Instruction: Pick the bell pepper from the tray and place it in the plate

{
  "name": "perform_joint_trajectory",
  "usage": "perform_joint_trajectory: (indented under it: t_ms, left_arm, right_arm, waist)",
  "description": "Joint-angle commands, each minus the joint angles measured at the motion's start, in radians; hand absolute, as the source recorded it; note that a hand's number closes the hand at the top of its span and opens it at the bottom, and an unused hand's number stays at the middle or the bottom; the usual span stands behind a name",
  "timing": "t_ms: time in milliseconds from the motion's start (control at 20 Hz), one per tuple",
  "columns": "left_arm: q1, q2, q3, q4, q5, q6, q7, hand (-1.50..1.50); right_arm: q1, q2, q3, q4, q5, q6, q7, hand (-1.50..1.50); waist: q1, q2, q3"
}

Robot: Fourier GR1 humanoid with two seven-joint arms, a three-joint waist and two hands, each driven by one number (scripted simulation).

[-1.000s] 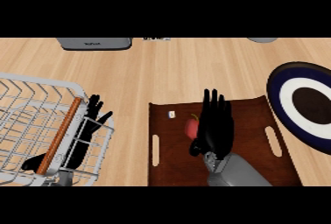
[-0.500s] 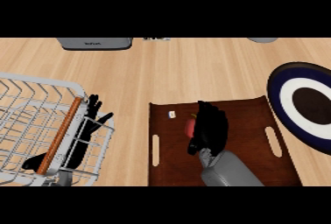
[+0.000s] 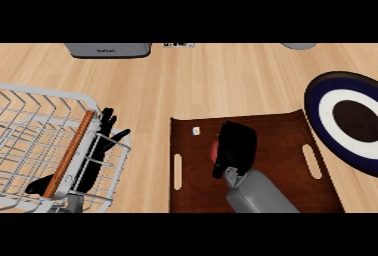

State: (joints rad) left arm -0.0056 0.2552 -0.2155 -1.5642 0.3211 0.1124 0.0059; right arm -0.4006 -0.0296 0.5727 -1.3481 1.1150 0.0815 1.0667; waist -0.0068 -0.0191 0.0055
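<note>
A dark brown tray [image 3: 280, 135] with two slot handles lies on the wooden counter. On it, a red bell pepper [image 3: 215, 150] shows only as a small red patch under my right hand [image 3: 236, 145], whose fingers are curled down over it. The plate [image 3: 347, 120], dark blue with a white ring and a dark centre, sits at the right edge beside the tray. My left hand [image 3: 103, 135] rests with fingers up at the wire rack's right rim.
A white wire dish rack [image 3: 37, 145] with a wooden handle fills the left side. A grey appliance [image 3: 107, 50] stands at the back left, and a grey round object [image 3: 299, 46] at the back right.
My right hand's fingers went from stretched out over the tray to curled down round the pepper, hiding more of it. The left hand has not moved.
</note>
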Motion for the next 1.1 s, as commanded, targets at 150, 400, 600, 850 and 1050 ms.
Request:
perform_joint_trajectory:
  t_ms: [150,400,600,850,1050]
  left_arm:
    - [0.063,0.024,-0.003,0.115,-0.015,0.027,0.09,0.0]
    - [0.066,0.022,-0.001,0.051,0.004,0.007,0.057,0.0]
    - [0.052,0.014,-0.021,0.055,0.0,-0.002,0.056,0.0]
    - [0.034,0.032,-0.027,0.064,-0.007,-0.019,0.061,0.0]
    - [0.038,0.015,-0.044,0.075,-0.003,-0.025,0.053,0.0]
  right_arm:
    - [-0.156,-0.047,-0.196,0.063,0.12,-0.088,0.145,1.5]
    - [-0.267,-0.132,-0.46,0.096,0.203,-0.209,0.255,1.5]
    - [-0.364,-0.232,-0.536,0.136,0.369,-0.26,0.275,1.5]
    - [-0.431,-0.274,-0.634,0.161,0.537,-0.327,0.337,1.5]
    - [-0.467,-0.297,-0.722,0.143,0.652,-0.382,0.374,1.5]
  waist:
    - [0.009,0.035,-0.005]
    - [0.018,0.063,-0.001]
    - [0.046,0.076,-0.004]
    - [0.085,0.081,-0.002]
    - [0.099,0.084,-0.001]
